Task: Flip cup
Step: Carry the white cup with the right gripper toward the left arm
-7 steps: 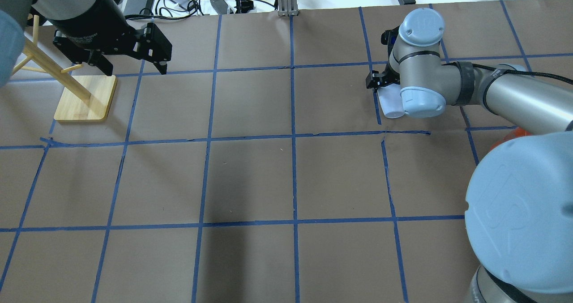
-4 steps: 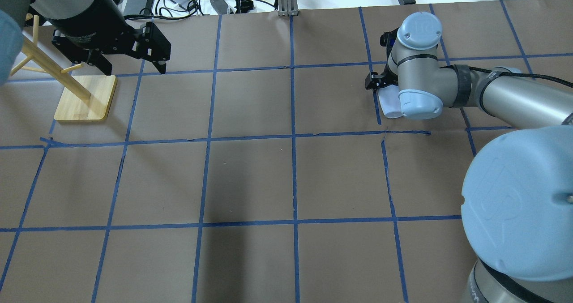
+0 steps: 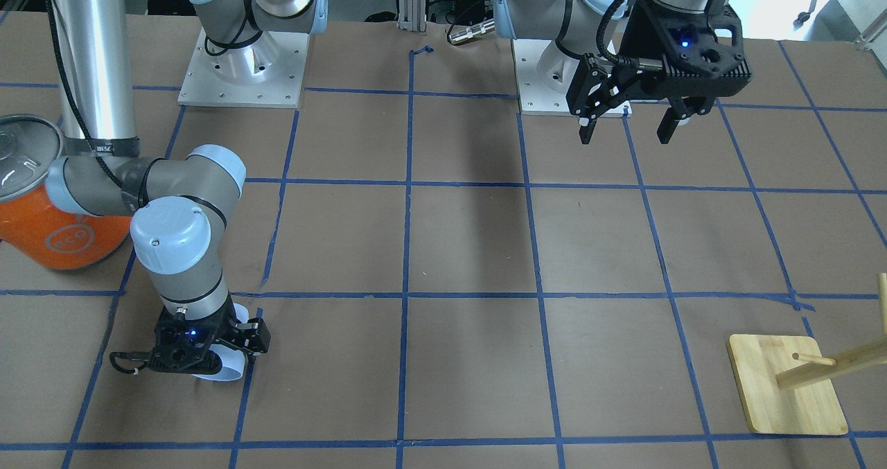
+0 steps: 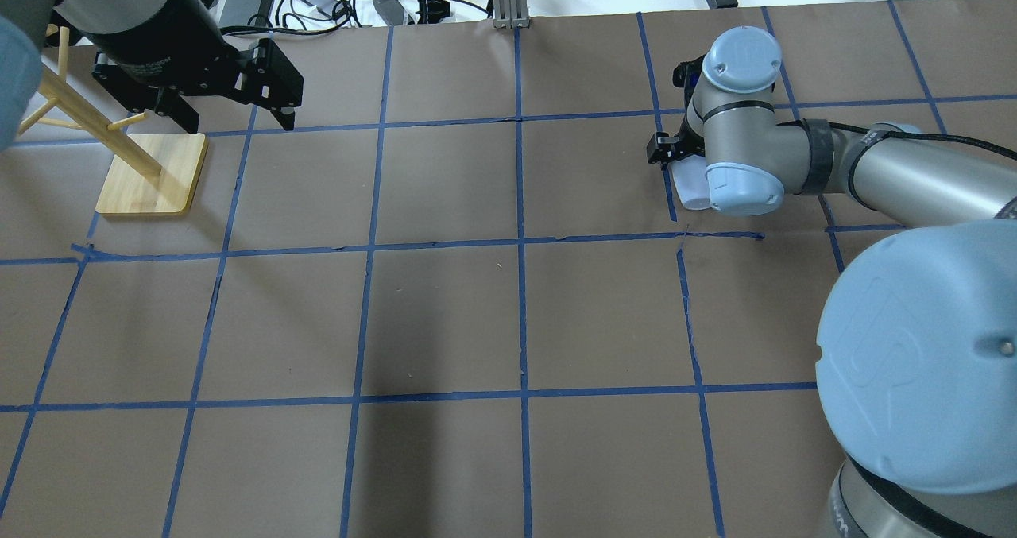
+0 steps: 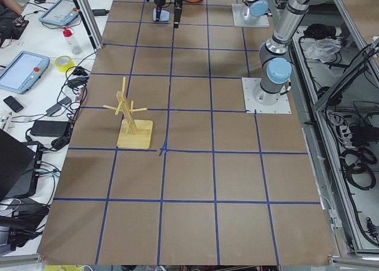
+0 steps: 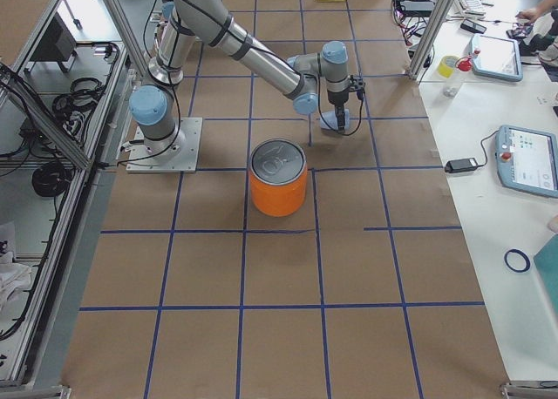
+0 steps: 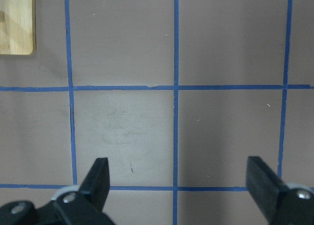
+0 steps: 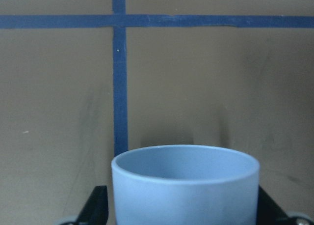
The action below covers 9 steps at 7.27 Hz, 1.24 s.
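Plastic, smooth and tapered: expect the cup (image 8: pixel 185 181) to slip from the right hand (image 3: pixel 225 358) during the turn, given a hold by two narrow fingers (image 8: pixel 98 205) on a slick wall. Read the right hand as only starting to close on the cup, one finger to each side, rim pointing away from the wrist camera. Locate the cup toward the far right of the tabletop (image 4: pixel 445 315), beside a blue tape line (image 8: pixel 119 87). Cannot tell whether lying on the paper or lifted just clear; allow for the rim catching the paper if rotated too low. Cannot see the base or the contact faces; from overhead, mostly hidden under the wrist joint. Guard against the forearm brushing the orange can (image 3: pixel 55 240) near it. Farther off, note the left hand (image 3: pixel 626 133) spread open, empty, raised above the tabletop, well apart from the cup; no risk judged there. Farthest, wooden stand (image 4: pixel 151 176): top cut off or hidden behind the left arm.
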Motion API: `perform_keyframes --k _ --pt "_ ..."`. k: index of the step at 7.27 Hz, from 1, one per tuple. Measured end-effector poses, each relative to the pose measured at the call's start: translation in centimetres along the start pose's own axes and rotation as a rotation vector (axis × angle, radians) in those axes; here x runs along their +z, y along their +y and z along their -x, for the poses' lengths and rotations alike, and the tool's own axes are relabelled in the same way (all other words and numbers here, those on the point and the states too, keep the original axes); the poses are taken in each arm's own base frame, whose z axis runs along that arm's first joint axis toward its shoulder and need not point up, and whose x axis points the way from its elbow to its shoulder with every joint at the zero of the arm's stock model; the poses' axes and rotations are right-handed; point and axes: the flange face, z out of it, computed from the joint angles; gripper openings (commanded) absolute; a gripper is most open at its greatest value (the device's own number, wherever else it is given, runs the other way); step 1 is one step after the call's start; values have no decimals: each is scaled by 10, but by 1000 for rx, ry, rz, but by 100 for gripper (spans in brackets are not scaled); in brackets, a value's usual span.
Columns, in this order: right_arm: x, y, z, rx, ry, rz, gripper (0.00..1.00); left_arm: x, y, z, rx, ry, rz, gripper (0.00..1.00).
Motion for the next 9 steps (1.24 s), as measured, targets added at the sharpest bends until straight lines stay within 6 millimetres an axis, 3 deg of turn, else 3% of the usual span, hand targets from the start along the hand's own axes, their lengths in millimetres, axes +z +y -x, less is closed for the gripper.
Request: perform_keyframes --k 2,5,8,9 --pt "0 1 0 -4 1 0 37 0 0 0 0 0 1 100" --pt "-8 -2 -2 -4 9 -13 29 0 0 0 0 0 0 100" --pt "-55 -6 0 -18 2 -46 24 0 -1 1 -1 0 -1 100" --pt "-68 -4 16 -53 -7 -59 18 0 -1 1 -1 0 -1 100"
